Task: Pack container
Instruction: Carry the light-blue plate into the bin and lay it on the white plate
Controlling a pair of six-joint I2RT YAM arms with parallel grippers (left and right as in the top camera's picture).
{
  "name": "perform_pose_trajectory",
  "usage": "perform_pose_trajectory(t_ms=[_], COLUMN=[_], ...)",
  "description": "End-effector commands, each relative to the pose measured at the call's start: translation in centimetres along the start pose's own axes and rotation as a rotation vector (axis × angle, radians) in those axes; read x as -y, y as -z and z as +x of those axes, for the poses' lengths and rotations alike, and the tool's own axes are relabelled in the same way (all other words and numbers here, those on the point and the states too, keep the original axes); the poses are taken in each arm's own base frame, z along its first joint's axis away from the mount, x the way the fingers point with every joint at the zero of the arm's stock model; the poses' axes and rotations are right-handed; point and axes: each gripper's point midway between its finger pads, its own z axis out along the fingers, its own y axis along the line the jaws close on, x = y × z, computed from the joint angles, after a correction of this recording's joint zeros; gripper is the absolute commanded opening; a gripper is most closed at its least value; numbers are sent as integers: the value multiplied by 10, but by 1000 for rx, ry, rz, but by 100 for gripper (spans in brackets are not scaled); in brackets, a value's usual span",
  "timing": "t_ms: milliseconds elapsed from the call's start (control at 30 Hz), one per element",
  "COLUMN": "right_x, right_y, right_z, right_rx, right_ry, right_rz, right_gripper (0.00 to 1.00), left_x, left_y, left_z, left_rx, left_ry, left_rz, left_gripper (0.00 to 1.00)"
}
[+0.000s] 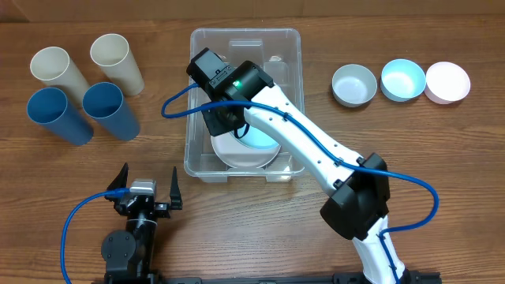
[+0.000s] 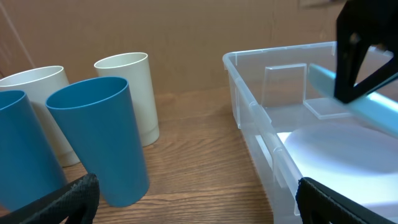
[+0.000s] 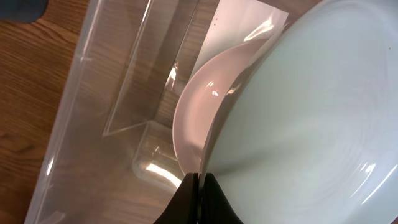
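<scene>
The clear container (image 1: 245,32) stands at the table's middle back. A white plate (image 1: 235,155) lies on its floor. My right gripper (image 1: 237,130) reaches into it, shut on the rim of a light blue plate (image 1: 265,140) held tilted over the white plate. In the right wrist view the jaws (image 3: 200,180) pinch the light blue plate (image 3: 311,106) above the white plate (image 3: 199,106) inside the container (image 3: 81,99). My left gripper (image 1: 146,183) is open and empty near the front left; its view shows the container (image 2: 249,106) to the right of the fingers (image 2: 199,205).
Two cream cups (image 1: 59,69) (image 1: 117,61) and two blue cups (image 1: 57,114) (image 1: 109,109) stand at the back left. A white bowl (image 1: 353,84), a light blue bowl (image 1: 403,79) and a pink bowl (image 1: 447,81) sit at the back right.
</scene>
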Motion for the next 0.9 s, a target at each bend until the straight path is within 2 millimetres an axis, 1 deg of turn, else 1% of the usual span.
perform_pose_trajectory(t_ms=[0,33,67,133,167,200,333,467,500,567,600,633,767,800,867], right_x=[-5,-6,-6,-7,-7,-8,-19,-17,-13,10,20,34,61,71,84], right_y=[-18,-25,-28,-29,-29,-29,-27,-27,-27,-27,-27,-25,-30,-34,-41], right_z=[-2,0,1,1,1,2,6,6,4,-6,-11,-18,-33,-36,-36], right_rx=[-21,-36,-44,-45,-45,-50,-71,-70,-59,-8,12,39,65,64,58], right_ry=[4,4,3,5,9,17,34,34,35,51,61,56,39,23,4], right_rz=[-15,-16,-17,-16,-17,-27,-89,-81,-53,72,117,178,209,212,221], right_gripper=[4,5,12,29,34,38,40,40,40,45,45,46,46,45,46], left_x=[0,0,0,0,0,0,0,0,0,0,0,0,0,0,0], left_y=[0,0,0,0,0,0,0,0,0,0,0,0,0,0,0], left_z=[0,0,0,0,0,0,0,0,0,0,0,0,0,0,0], left_rx=[4,4,4,4,4,4,4,4,4,4,4,4,4,4,4], left_ry=[-1,-1,-1,-1,-1,-1,-1,-1,-1,-1,-1,-1,-1,-1,-1], left_rz=[5,5,5,5,5,5,5,5,5,5,5,5,5,5,5], left_gripper=[100,100,100,100,100,100,100,100,100,100,100,100,100,100,100])
